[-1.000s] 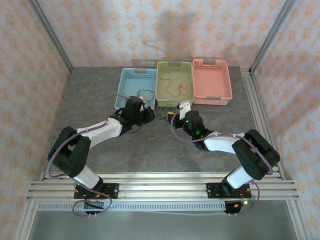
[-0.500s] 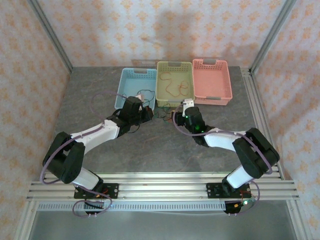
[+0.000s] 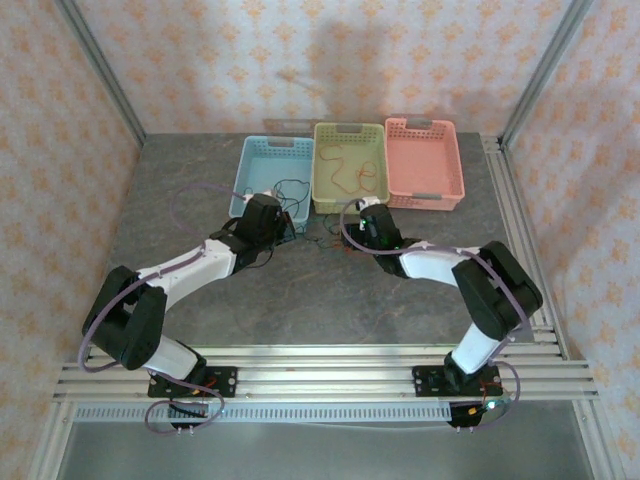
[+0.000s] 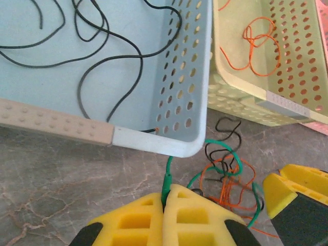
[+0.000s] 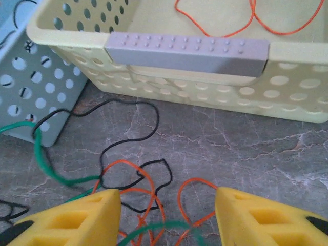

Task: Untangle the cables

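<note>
A tangle of thin orange, black and green cables [image 3: 322, 236] lies on the table just in front of the baskets. In the left wrist view my left gripper [image 4: 166, 199] is shut on the end of the green cable [image 4: 168, 171], which runs under the blue basket's corner into the tangle [image 4: 225, 174]. My right gripper [image 5: 166, 207] is open, low over the tangle [image 5: 136, 179], with orange, black and green loops between its yellow fingers. From above, the left gripper [image 3: 286, 226] and right gripper [image 3: 350, 232] flank the tangle.
Three baskets stand in a row at the back: blue [image 3: 248, 170] holding a black cable [image 4: 97, 51], yellow-green [image 3: 322, 170] holding an orange cable [image 5: 246, 23], and pink [image 3: 455, 165]. The blue basket's corner [image 4: 189, 148] and the yellow basket's handle [image 5: 187, 51] are close ahead.
The left arm has moved a little to the left. The right gripper has come down closer to the tangle. The left gripper stays shut on the green cable.
</note>
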Action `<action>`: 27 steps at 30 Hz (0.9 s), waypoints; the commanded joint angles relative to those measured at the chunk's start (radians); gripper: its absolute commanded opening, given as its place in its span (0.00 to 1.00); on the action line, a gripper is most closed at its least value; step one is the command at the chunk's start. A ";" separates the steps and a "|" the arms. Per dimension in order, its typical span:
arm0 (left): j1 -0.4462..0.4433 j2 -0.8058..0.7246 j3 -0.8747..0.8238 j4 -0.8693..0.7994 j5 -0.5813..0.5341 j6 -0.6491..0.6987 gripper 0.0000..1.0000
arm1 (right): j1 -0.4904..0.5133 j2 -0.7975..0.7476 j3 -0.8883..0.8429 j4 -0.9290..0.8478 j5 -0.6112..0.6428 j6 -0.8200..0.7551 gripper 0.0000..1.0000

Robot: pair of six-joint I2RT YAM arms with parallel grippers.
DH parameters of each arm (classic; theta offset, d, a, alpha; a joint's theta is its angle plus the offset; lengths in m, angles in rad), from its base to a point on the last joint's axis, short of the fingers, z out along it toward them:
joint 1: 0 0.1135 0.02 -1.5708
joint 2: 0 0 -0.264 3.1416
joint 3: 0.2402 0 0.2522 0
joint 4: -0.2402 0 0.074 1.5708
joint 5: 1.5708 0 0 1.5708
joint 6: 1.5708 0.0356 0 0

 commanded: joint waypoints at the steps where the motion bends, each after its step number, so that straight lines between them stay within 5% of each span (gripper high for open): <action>1: 0.015 -0.016 -0.002 -0.039 -0.056 -0.009 0.00 | -0.015 0.019 0.036 -0.087 -0.007 0.024 0.51; 18: 0.029 -0.008 -0.005 -0.045 -0.057 -0.023 0.00 | -0.024 0.095 0.127 -0.206 -0.136 0.027 0.34; 24: 0.028 0.000 -0.015 0.021 0.029 -0.014 0.00 | -0.023 0.004 0.039 -0.080 -0.124 0.025 0.29; 27: 0.024 0.007 -0.023 0.069 0.084 -0.017 0.00 | -0.023 -0.064 -0.037 0.028 -0.108 0.027 0.35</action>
